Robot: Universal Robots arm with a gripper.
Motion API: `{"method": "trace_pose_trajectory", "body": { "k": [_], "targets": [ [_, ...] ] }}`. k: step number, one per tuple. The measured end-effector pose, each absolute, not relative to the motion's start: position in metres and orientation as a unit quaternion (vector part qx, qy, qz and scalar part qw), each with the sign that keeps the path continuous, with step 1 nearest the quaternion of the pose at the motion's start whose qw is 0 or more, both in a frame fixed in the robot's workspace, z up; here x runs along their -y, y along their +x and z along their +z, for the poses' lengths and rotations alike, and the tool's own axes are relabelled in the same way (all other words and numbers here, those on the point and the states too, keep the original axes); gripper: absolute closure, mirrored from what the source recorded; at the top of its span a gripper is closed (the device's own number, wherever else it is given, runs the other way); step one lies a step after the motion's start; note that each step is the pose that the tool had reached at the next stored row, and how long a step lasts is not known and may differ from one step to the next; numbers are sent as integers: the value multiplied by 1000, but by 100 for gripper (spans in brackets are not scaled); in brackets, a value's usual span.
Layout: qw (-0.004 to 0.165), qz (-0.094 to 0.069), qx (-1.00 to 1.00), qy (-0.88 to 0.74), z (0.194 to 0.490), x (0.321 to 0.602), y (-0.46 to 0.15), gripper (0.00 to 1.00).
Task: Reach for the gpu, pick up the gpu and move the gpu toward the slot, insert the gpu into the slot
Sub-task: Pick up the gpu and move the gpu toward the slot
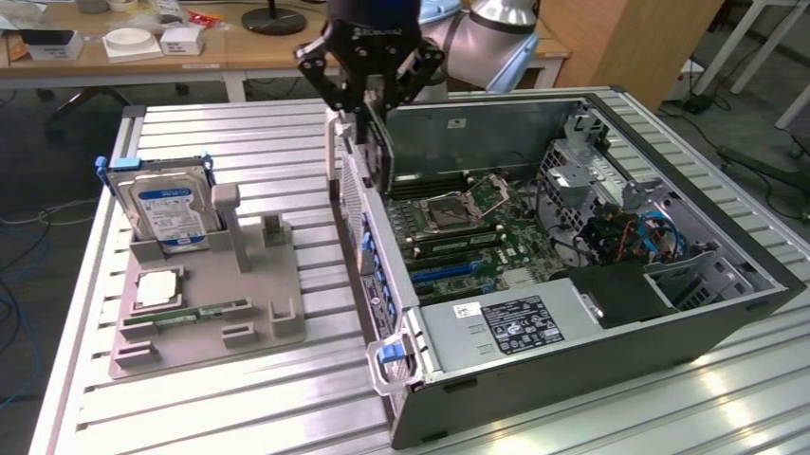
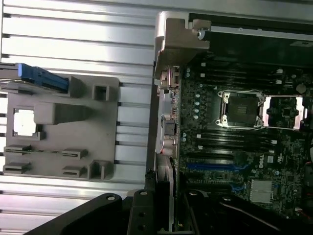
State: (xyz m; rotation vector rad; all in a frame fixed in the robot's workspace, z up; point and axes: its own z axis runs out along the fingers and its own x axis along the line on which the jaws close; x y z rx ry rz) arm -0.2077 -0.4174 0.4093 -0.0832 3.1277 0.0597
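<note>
Nearest the wrist camera are the black fingers of the pincer, closed part-way onto the gpu. From here the card is seen edge-on, as a thin strip with a pale ribbed metal bracket, and how much of it lies beyond the fingers cannot be made out. The exterior view gives the card's face instead: the gpu hangs upright from the pincer, a flat dark board with its silver bracket toward the exterior view's left. It is held above the open computer case, over the wall on that same side, clear of the motherboard. The slot is a long blue connector on the board between the processor socket and the power supply, well below the card. Looking down, the wrist view lays the slot out as a blue bar with the card's edge off to one side. The card's lower edge and contacts are too dark to tell. On the bench, at the exterior view's left, a grey holder carries a hard drive standing on edge and a memory stick standing on its long edge.
</note>
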Motion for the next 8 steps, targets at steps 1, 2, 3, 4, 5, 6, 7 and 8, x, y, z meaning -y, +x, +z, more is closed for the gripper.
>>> {"method": "trace_pose_trajectory", "body": {
  "k": [1,2,3,4,5,6,7,8],
  "targets": [
    [6,19,-999,-27,409,417,-203,73],
    [6,19,-999,-27,408,417,-199,73],
    [6,19,-999,-27,408,417,-194,73],
    [6,19,-999,-27,408,417,-190,73],
    [6,19,-999,-27,408,417,-185,73],
    [6,19,-999,-27,408,417,-181,73],
    [6,19,-999,-27,408,417,-178,73],
    [6,19,-999,-27,408,417,-176,73]
  ]
}}
